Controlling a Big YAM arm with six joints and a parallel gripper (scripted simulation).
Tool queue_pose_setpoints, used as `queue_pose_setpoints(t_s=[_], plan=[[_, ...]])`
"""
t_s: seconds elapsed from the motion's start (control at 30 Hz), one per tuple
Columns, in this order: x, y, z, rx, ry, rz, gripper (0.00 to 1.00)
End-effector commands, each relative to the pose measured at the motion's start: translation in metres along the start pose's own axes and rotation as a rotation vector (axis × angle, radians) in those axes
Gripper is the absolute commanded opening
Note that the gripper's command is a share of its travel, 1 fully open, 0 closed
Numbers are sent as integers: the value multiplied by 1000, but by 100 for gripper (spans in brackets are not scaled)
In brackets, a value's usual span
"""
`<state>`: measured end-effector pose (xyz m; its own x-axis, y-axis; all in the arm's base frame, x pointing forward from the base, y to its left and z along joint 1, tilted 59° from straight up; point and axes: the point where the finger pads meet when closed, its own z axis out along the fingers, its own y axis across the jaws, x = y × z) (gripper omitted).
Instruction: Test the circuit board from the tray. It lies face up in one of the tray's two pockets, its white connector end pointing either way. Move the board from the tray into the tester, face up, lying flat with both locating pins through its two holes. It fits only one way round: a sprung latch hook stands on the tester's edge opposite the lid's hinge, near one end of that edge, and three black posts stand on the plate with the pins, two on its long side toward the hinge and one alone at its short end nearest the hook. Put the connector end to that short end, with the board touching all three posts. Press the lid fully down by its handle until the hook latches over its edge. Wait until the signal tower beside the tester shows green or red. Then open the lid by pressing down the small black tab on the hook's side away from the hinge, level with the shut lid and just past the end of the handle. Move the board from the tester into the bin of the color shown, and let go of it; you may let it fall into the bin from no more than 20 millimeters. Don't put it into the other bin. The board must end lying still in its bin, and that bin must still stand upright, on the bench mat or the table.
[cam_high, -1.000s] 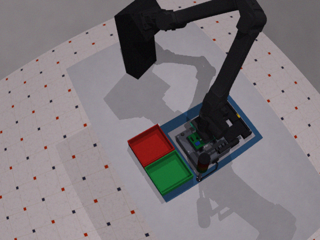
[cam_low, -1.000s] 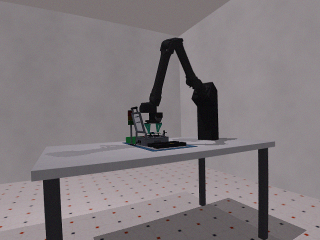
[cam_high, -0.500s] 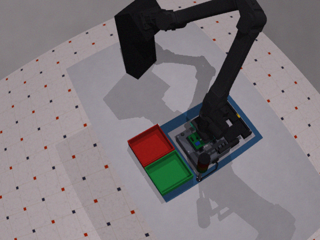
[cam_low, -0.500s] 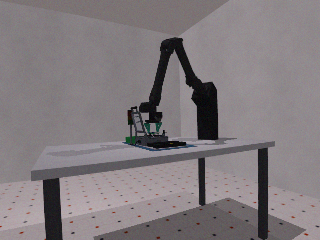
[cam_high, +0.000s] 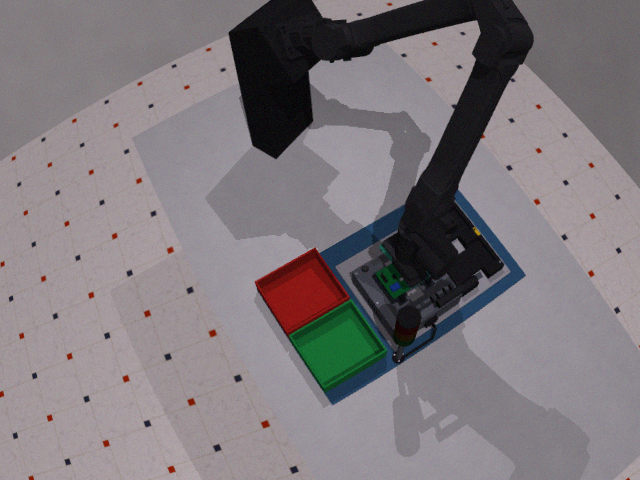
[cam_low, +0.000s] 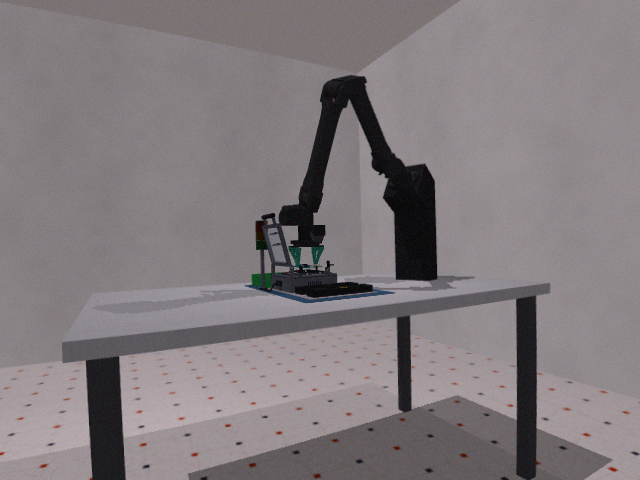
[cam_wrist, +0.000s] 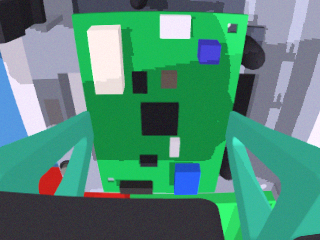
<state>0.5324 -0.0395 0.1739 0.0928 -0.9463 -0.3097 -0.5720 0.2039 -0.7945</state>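
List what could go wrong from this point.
1. The gripper holds the circuit board over the tester; released before the pins are through its holes, it could end up tilted or off the posts.
2. The raised lid stands close beside the gripper, so a sideways move could knock it.
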Motion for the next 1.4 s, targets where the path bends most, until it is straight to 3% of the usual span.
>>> queue_pose_setpoints(t_s=[0.0, 1.37], plan=[[-9, -6, 1, 2, -13, -1, 72], [-9, -1, 0, 9, -14, -4, 72]])
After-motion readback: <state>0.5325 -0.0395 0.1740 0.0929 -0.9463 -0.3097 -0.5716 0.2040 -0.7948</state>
